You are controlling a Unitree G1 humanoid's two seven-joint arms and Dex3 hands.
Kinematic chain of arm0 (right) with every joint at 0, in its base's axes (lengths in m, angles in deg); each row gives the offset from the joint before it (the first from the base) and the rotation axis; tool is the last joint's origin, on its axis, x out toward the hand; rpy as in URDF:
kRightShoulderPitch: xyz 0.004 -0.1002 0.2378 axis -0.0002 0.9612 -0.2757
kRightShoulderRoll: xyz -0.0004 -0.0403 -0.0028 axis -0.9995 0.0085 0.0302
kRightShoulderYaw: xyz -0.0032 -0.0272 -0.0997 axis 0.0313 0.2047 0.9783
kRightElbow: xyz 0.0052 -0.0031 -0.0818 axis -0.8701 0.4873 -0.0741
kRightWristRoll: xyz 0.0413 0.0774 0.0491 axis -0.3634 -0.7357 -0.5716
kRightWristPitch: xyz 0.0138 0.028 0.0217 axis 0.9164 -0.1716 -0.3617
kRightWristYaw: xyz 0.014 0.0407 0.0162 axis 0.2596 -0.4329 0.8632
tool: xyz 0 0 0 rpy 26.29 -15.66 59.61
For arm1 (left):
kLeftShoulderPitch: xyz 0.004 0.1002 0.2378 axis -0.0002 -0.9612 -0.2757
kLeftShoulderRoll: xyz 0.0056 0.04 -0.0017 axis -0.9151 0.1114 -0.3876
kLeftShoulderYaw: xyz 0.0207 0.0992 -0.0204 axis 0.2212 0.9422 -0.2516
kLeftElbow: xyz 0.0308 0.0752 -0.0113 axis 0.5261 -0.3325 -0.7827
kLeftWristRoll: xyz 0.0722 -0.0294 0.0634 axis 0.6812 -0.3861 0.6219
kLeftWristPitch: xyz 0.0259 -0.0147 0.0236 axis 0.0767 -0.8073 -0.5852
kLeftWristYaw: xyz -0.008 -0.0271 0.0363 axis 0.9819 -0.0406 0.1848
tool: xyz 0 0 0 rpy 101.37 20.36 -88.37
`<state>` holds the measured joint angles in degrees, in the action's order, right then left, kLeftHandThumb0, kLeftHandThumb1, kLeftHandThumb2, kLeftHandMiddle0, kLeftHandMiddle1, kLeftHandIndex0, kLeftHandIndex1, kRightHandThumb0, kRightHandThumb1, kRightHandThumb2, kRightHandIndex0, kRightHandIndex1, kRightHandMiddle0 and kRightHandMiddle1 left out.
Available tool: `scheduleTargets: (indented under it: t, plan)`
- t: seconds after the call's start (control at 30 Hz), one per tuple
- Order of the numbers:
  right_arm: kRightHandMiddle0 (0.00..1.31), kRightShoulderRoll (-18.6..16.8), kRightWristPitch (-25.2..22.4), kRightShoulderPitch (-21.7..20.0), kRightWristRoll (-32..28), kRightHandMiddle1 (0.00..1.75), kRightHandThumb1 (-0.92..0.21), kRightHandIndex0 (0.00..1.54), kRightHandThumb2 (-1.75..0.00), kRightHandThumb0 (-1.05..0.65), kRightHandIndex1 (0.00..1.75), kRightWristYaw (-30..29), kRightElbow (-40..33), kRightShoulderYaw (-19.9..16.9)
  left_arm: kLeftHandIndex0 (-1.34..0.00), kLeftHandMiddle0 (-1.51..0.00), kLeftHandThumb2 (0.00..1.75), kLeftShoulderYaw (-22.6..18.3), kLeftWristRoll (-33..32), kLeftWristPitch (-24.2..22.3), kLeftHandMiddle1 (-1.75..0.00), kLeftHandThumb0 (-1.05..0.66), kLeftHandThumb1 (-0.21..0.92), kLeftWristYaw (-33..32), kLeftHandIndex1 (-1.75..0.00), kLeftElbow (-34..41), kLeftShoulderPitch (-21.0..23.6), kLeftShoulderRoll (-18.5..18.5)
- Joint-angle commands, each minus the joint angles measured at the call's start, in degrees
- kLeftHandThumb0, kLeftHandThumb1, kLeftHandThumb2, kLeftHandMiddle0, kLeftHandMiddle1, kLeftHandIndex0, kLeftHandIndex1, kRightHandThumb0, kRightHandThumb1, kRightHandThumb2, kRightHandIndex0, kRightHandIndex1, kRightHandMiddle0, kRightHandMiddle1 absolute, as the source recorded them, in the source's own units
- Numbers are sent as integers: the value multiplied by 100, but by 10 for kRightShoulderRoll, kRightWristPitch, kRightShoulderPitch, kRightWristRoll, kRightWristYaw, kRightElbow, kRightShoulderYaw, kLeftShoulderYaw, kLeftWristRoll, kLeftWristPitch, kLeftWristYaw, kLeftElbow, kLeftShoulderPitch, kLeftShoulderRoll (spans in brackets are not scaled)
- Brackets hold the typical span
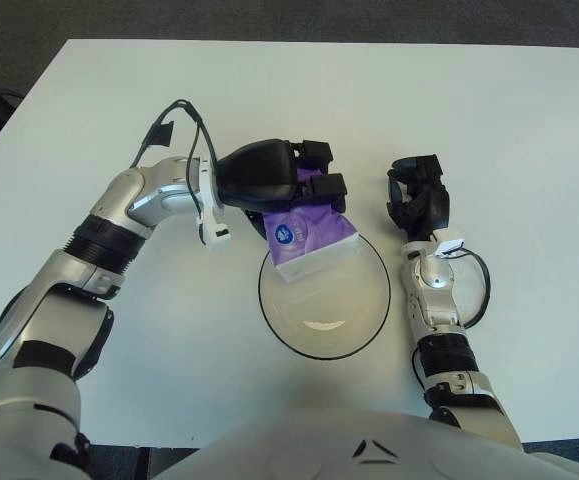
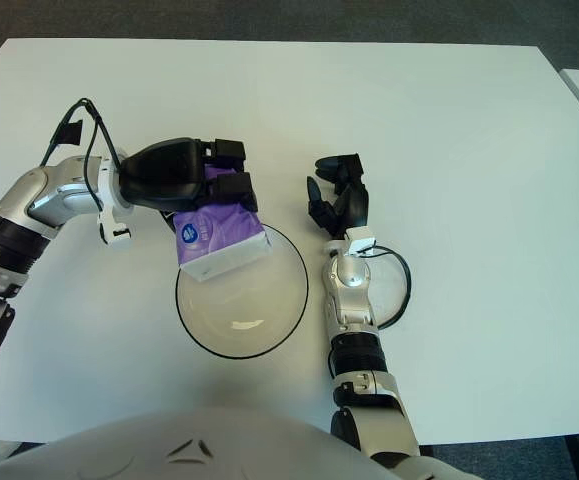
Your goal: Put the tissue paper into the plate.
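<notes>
The tissue paper point(image 1: 307, 234), a soft purple plastic-wrapped pack with a pale lower edge, hung tilted over the far-left rim of the plate point(image 1: 369, 316). It looked light and squashy, best held across its broad faces (as it was). The left hand point(image 1: 287, 180) clamped its upper end. The plate was round, glossy and shallow. The right hand point(image 1: 418, 198) showed just right of the plate, fingers curled around nothing.

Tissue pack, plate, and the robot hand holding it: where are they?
tissue pack point(image 1: 307, 236), left eye view, purple front.
plate point(image 1: 367, 322), left eye view, right rim.
left robot hand point(image 1: 314, 182), left eye view, between fingertips.
</notes>
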<state>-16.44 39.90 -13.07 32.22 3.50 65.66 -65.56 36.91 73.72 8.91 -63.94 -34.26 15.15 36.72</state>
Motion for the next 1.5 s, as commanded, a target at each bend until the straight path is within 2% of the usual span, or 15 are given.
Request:
scheduleTargets:
  t: [0.0,0.27,0.67,0.83,1.47]
  plan:
    - [23,1,-35,50,-4,157,-92,43,-36,-1,145,0,56,-6,-50,-75,150,0,3,0,-170,0,16,12,-175,0,-21,4]
    - [24,2,-34,50,-5,156,-92,43,-36,-1,145,1,56,-6,-48,-73,147,-4,1,-3,-170,0,18,24,-175,2,-37,15]
    - [26,2,-38,49,-2,153,-87,46,-42,-1,145,-4,53,-5,-45,-69,145,26,-32,-3,-174,0,22,95,-175,-3,-35,20]
    - [26,2,-43,48,0,154,-87,46,-43,-1,145,-5,53,-5,-45,-70,143,19,13,-1,-172,0,22,76,-175,-2,-48,35]
    - [26,2,-40,37,-1,154,-85,47,-46,-1,145,-10,68,-7,-44,-69,141,24,29,11,-170,0,24,64,-175,-31,-40,56]
